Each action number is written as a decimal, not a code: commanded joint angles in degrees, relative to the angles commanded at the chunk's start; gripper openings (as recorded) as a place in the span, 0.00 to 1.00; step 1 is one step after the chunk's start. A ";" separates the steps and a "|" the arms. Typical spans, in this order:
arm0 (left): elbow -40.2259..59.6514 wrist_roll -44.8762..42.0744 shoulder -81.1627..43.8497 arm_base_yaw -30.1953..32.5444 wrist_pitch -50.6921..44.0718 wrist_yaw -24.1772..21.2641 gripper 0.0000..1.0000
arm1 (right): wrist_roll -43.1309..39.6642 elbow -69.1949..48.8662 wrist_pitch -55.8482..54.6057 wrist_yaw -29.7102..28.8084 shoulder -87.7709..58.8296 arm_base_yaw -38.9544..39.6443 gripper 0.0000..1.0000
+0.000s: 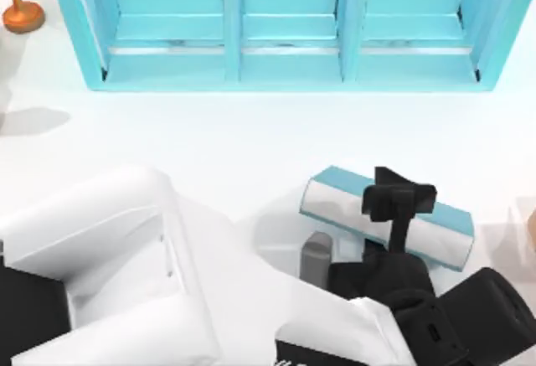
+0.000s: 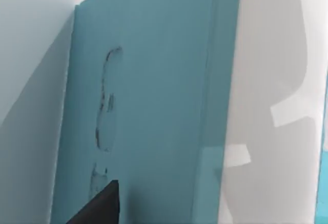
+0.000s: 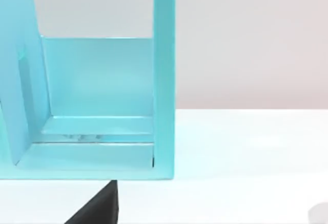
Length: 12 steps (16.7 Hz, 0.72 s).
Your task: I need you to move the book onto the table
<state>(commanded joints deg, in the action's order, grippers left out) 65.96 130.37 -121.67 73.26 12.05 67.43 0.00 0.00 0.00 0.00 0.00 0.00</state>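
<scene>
Black left tool [image 1: 400, 192]: poised directly over the book, fingers on either side; whether it grips, I cannot tell.
Book [image 1: 435, 230]: teal cover, pale page edges, on edge over the white bench [image 1: 251, 140], right of centre.
Shelf unit [image 1: 285, 31]: light blue, along the far edge.
Left arm [image 1: 100, 265]: reaching across from the left.

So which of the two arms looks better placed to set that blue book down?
The left. Its gripper sits across the book, apparently gripping it just above the table. The right arm is away from the book, facing the shelf.
</scene>
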 joint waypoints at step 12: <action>8.60 36.64 -5.67 10.70 -41.62 3.34 1.00 | 0.00 0.00 0.00 0.00 0.00 0.00 1.00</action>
<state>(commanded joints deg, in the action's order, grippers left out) 74.56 167.01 -127.34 83.96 -29.57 70.76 0.00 0.00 0.00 0.00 0.00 0.00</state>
